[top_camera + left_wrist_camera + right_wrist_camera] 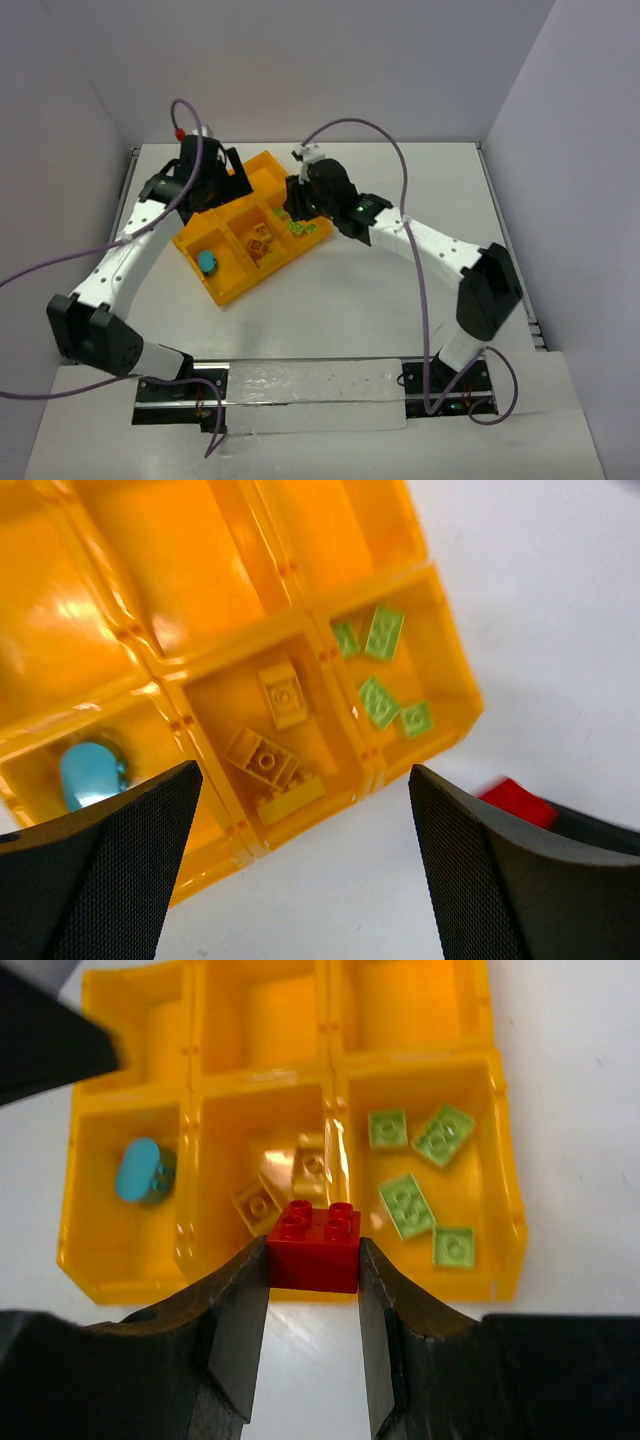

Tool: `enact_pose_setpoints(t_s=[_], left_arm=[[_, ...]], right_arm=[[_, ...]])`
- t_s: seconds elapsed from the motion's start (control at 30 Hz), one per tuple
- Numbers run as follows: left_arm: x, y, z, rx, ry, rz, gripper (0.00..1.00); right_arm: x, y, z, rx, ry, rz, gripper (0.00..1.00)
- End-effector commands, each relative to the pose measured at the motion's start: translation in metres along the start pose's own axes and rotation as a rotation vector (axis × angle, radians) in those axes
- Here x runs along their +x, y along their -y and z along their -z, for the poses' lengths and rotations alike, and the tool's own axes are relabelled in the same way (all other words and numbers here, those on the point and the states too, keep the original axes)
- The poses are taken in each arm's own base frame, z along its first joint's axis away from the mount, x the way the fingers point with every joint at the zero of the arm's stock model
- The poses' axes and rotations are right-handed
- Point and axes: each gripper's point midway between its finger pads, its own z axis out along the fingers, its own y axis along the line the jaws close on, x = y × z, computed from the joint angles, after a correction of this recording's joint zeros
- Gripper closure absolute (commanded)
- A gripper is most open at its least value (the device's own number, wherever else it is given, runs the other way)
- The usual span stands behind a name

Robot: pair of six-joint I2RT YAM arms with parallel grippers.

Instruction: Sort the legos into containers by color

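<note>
The orange-yellow tray (265, 170) has six compartments. In the right wrist view, the tray's (130, 1282) near row holds a teal brick (140, 1170) on the left, yellow bricks (285, 1188) in the middle and several light green bricks (420, 1175) on the right; the far row looks empty. My right gripper (313, 1260) is shut on a red brick (315, 1245), held above the tray's near wall in front of the yellow compartment. My left gripper (305, 780) is open and empty above the tray (180, 570). The red brick (515, 800) shows at its right finger's edge.
From above, my left gripper (212, 180) hovers over the tray's far left side and my right gripper (298, 200) over its right side. The teal brick (207, 262) and green bricks (297, 227) show in the tray. White walls enclose the table.
</note>
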Motion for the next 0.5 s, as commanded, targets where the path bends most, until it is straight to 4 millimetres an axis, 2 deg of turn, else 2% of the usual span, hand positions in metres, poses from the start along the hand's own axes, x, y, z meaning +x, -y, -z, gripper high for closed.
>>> enact_pose_setpoints(t_s=[0.0, 0.07, 0.13, 0.2, 0.27, 0.3, 0.47], left_arm=[[-0.064, -0.016, 0.081, -0.025, 0.256, 0.115, 0.08], [-0.072, -0.017, 0.096, -0.010, 0.292, 0.128, 0.08], [-0.077, -0.017, 0.111, 0.011, 0.322, 0.135, 0.08], [-0.081, -0.016, 0.130, 0.043, 0.355, 0.142, 0.08], [-0.080, -0.018, 0.138, 0.049, 0.359, 0.140, 0.08], [-0.080, -0.018, 0.140, 0.051, 0.360, 0.140, 0.08], [-0.075, -0.024, 0.147, 0.040, 0.351, 0.126, 0.08]], right_arm=[[-0.044, -0.008, -0.040, 0.007, 0.076, 0.023, 0.91], [-0.050, -0.008, -0.057, 0.012, 0.078, 0.025, 0.91], [-0.056, -0.007, -0.083, 0.023, 0.083, 0.028, 0.91], [-0.056, -0.005, -0.106, 0.037, 0.076, 0.033, 0.90], [-0.046, 0.001, -0.137, 0.070, 0.057, 0.036, 0.88], [-0.062, -0.001, -0.140, 0.072, 0.092, 0.032, 0.88], [-0.070, 0.010, -0.165, 0.117, 0.125, 0.016, 0.84]])
